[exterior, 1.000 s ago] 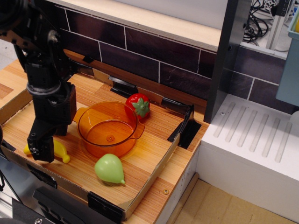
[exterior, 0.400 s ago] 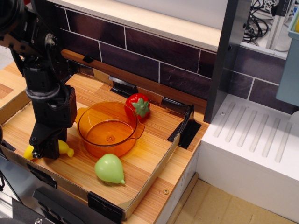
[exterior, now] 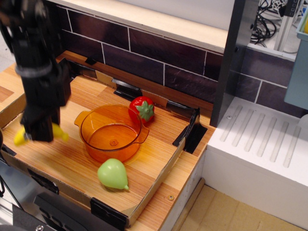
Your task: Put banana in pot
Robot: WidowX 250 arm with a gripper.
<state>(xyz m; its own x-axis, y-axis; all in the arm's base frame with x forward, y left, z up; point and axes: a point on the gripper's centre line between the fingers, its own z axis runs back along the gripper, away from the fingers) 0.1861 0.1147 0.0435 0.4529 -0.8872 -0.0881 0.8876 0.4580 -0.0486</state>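
The yellow banana point(exterior: 19, 137) is held in my gripper point(exterior: 38, 134) and hangs above the wooden tray floor, left of the pot. Only its two ends show, one on each side of the black fingers. The gripper is shut on it. The translucent orange pot point(exterior: 111, 131) stands in the middle of the tray, upright and with nothing inside, about a hand's width to the right of the gripper.
A red strawberry point(exterior: 143, 109) sits just behind the pot's right rim. A pale green pear point(exterior: 113, 173) lies in front of the pot. The tray point(exterior: 159, 163) has low walls with black corner brackets. A white ribbed drainboard point(exterior: 264, 144) stands to the right.
My gripper closed on the banana and lifted it off the tray floor, moving up and slightly back. The pot, strawberry and pear have not moved.
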